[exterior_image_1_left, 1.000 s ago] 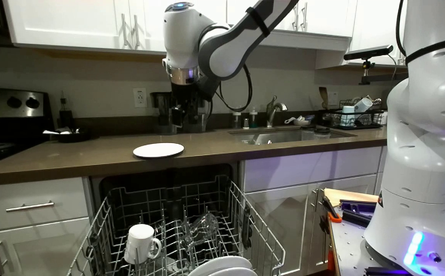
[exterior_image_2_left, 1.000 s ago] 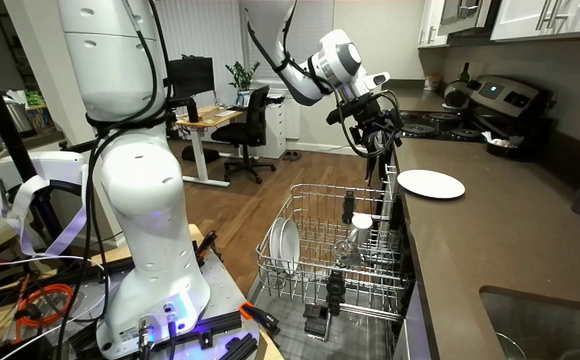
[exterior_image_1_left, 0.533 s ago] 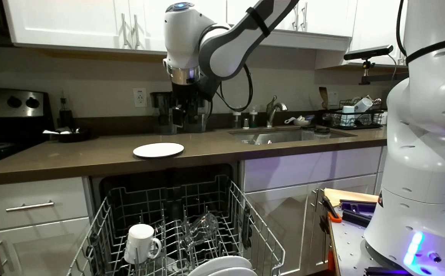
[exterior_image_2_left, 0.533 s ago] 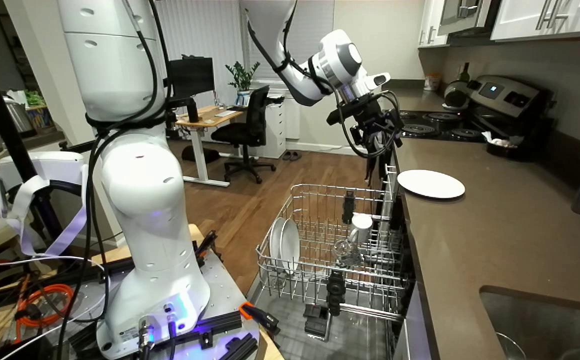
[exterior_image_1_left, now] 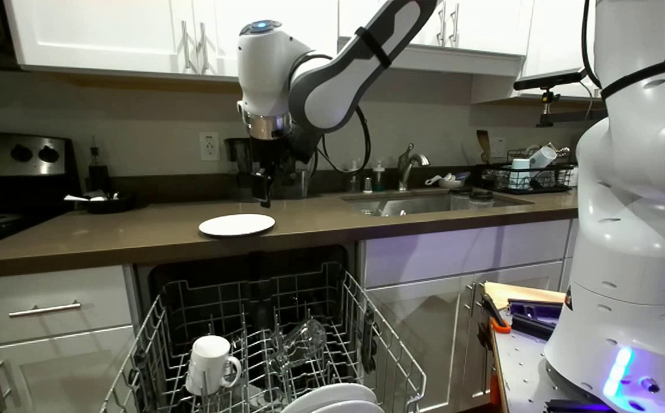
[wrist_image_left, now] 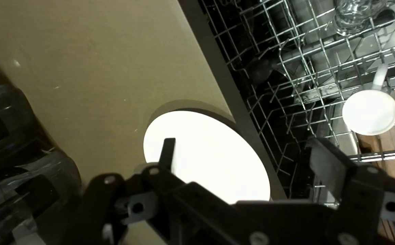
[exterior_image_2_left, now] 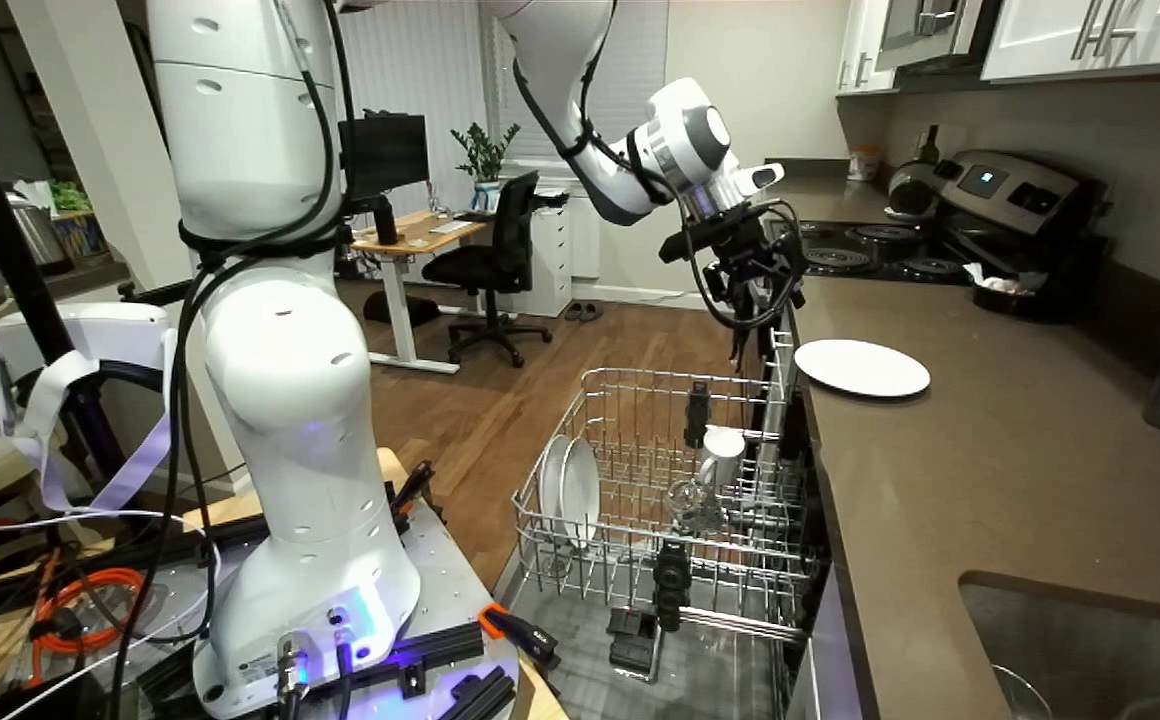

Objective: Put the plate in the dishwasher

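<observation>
The white round plate (exterior_image_1_left: 237, 225) lies flat on the brown counter near its front edge; it also shows in an exterior view (exterior_image_2_left: 862, 368) and in the wrist view (wrist_image_left: 204, 153), where the gripper covers its near part. The dishwasher (exterior_image_1_left: 304, 263) is open below the counter, its wire rack (exterior_image_2_left: 660, 375) pulled out. My gripper (wrist_image_left: 242, 144) is open with nothing between its fingers. One finger overlaps the plate in the wrist view, the other overlaps the rack. In an exterior view the gripper (exterior_image_1_left: 263, 194) hangs above the counter, apart from the plate.
The rack holds a white mug (exterior_image_1_left: 209, 364), a clear glass (exterior_image_1_left: 306, 339) and two upright white plates (exterior_image_2_left: 580, 490). Dark clear containers (wrist_image_left: 30, 177) stand at the back of the counter. The counter's front edge (wrist_image_left: 214, 68) runs between plate and rack. A sink (exterior_image_1_left: 418, 205) lies further along.
The arm is still between the two earlier moments. Now the gripper has moved lower in an exterior view, toward the plate. The plate and rack have not moved.
</observation>
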Action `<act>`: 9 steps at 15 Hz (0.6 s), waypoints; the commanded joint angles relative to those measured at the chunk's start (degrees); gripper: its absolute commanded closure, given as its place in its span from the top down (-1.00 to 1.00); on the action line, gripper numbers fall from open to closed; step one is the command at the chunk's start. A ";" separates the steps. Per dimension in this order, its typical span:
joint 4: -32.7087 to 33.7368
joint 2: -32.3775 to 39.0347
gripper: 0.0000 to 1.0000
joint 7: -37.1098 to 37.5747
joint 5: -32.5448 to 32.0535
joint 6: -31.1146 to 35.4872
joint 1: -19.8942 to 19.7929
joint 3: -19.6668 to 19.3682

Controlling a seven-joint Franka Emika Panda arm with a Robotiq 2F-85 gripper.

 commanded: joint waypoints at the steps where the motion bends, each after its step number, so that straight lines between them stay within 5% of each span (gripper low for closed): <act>1: 4.68 5.60 1.00 -0.23 -1.47 2.15 1.88 -1.43; 9: 10.29 12.74 1.00 4.53 -11.63 2.23 7.42 -4.68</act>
